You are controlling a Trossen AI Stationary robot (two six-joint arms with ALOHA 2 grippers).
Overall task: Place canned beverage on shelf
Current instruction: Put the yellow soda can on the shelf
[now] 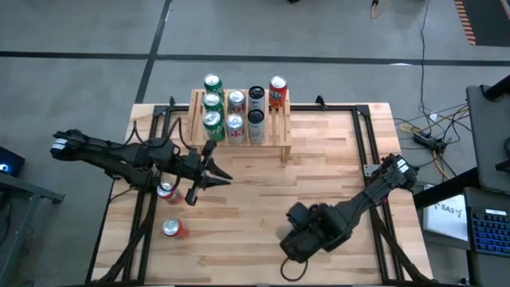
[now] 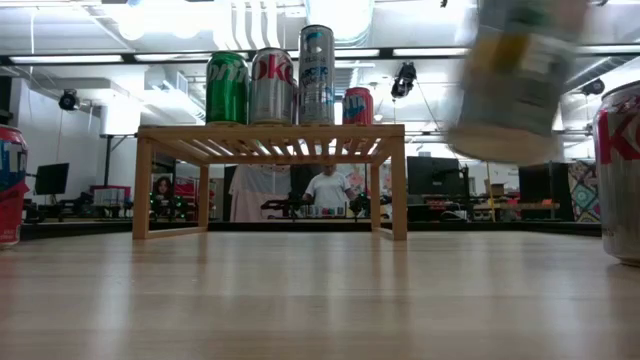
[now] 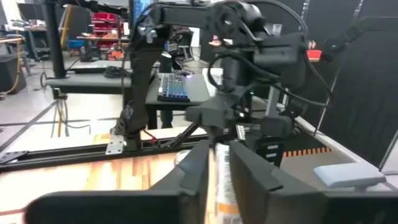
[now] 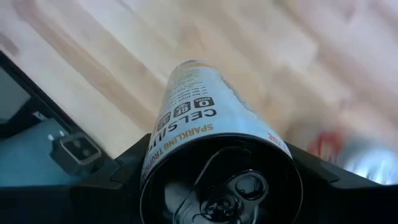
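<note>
Counting eight cans on the shelf [image 1: 239, 137] already. Left gripper [image 1: 209, 162] is empty, just in front of the shelf, off the worktop [image 1: 319, 167]. Two red cans [image 1: 169, 210] wait beside it. Right gripper [image 4: 217, 186] grips a Celsius can [image 4: 205, 130], we think low over the near right. Lab with desks and a person [image 2: 325, 188] behind.

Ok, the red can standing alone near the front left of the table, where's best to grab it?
Take the red can around the middle of its wall, pincer level, coming from the open table on its right. It seems to stand upright, silver top up, and the left arm and another can crowd its far side.
</note>
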